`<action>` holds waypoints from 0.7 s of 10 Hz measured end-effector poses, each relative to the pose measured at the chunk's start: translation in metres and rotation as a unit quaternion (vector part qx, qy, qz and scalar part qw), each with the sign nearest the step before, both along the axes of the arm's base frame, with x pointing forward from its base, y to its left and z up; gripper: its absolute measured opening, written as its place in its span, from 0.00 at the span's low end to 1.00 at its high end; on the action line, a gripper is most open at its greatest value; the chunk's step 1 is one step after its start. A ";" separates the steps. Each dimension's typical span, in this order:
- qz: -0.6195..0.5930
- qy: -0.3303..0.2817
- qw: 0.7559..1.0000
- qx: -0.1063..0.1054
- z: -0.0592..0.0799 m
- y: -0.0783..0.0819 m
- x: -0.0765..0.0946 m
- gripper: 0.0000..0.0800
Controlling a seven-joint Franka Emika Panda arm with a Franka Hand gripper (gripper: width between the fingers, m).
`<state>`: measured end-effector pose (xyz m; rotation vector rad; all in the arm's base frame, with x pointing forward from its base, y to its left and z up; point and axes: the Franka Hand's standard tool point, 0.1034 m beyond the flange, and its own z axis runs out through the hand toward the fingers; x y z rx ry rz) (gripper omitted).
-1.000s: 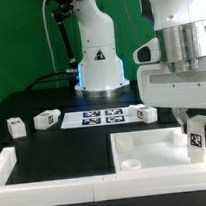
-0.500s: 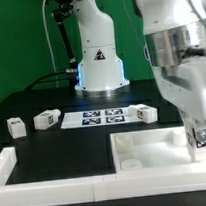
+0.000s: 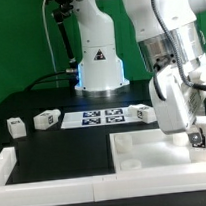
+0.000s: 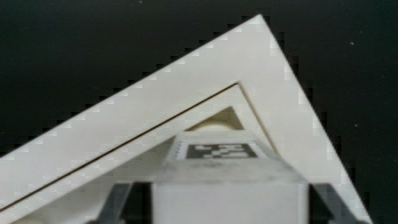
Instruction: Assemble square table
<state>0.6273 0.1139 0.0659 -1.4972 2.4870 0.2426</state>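
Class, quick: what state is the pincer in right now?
Pincer: closed, holding a white tagged leg at a corner of the square table slab.

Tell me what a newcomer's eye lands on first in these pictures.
The big white arm at the exterior view's right dominates. Its gripper is shut on a tagged white leg at a corner of the square tabletop. Farther back on the black table, three loose legs flank the marker board.
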 end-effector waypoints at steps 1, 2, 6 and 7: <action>0.018 -0.004 1.000 -0.003 0.000 0.001 0.000 0.44; 0.095 -0.016 0.995 -0.024 -0.001 0.004 -0.002 0.44; 0.308 -0.062 0.948 -0.057 0.002 0.009 0.001 0.81; 0.326 -0.067 0.941 -0.059 0.002 0.009 0.001 0.81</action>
